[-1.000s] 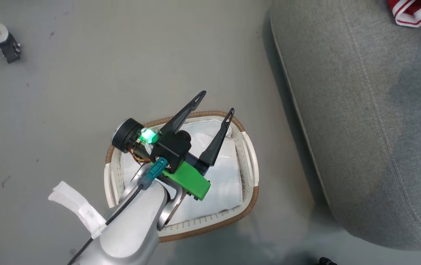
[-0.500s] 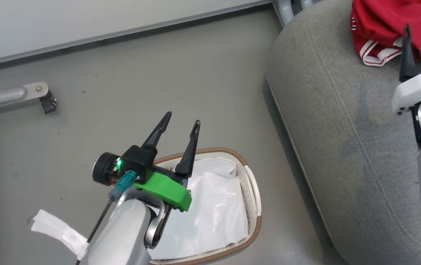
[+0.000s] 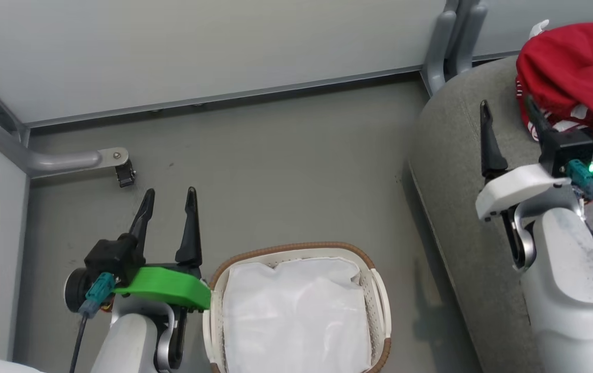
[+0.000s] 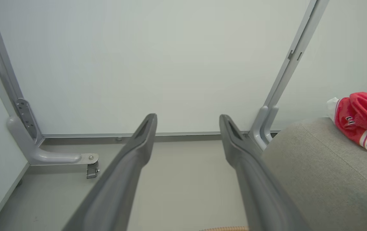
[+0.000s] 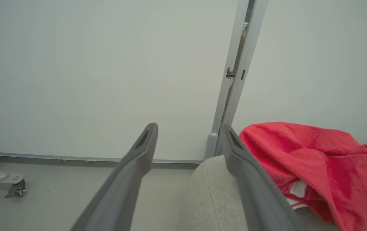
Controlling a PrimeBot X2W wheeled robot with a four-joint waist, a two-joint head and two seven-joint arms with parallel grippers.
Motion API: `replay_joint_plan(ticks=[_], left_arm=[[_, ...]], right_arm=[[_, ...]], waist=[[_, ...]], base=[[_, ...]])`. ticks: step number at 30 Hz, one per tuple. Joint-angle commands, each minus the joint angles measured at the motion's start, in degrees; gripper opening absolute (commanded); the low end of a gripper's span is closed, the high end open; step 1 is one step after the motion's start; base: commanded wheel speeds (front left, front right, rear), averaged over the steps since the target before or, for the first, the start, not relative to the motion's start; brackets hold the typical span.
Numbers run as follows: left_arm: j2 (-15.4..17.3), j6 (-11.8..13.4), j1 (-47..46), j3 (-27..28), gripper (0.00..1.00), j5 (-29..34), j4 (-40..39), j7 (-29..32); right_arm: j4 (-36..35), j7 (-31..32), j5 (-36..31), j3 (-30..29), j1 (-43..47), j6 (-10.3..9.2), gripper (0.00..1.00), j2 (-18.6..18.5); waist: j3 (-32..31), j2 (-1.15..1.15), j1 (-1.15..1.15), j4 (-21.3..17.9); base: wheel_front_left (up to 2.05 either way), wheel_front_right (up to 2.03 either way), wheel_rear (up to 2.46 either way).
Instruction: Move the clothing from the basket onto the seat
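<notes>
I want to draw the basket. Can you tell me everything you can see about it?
The basket is small, rounded white plastic with tiny holes in its sides and a brown woven rim. A crumpled white cloth liner fills the inside; nothing else shows in it. It stands upright on the grey floor, its near edge cut off by the picture.
</notes>
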Motion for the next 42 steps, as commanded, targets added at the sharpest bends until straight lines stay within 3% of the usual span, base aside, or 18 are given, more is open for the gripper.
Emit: replay_joint_plan(ticks=[1,9,20,29,42], left_arm=[[0.0,0.4,1.5,0.9,1.0,0.4,0.4,0.0],[0.0,0.5,7.2,6.5,1.0,1.7,1.7,0.0],[-0.1,-0.4,14.8,8.7,1.0,2.1,-0.1,0.0],[-0.1,0.1,18.2,7.9,1.0,0.9,-1.7,0.0],[-0.1,0.4,19.0,6.8,1.0,0.6,-1.4,0.0]], right_arm=[[-0.3,-0.1,1.5,0.5,2.0,-0.08,1.0,0.4],[-3.7,-0.1,8.6,5.3,10.7,-0.08,1.0,1.2],[-9.5,-0.1,14.8,7.9,23.6,-0.08,1.0,1.2],[-12.8,-0.1,13.9,7.7,29.5,-0.08,1.0,1.2],[-13.2,-0.1,14.6,8.0,30.8,-0.09,1.0,1.2]], waist=[[-1.8,0.0,0.01,1.7],[-5.2,0.0,0.01,2.4],[-8.3,0.0,0.01,2.9],[-9.4,0.0,0.01,2.4],[-10.2,0.0,0.01,2.2]], base=[[0.0,0.0,0.0],[0.0,0.0,0.0],[0.0,0.0,0.0],[0.0,0.0,0.0],[0.0,0.0,0.0]])
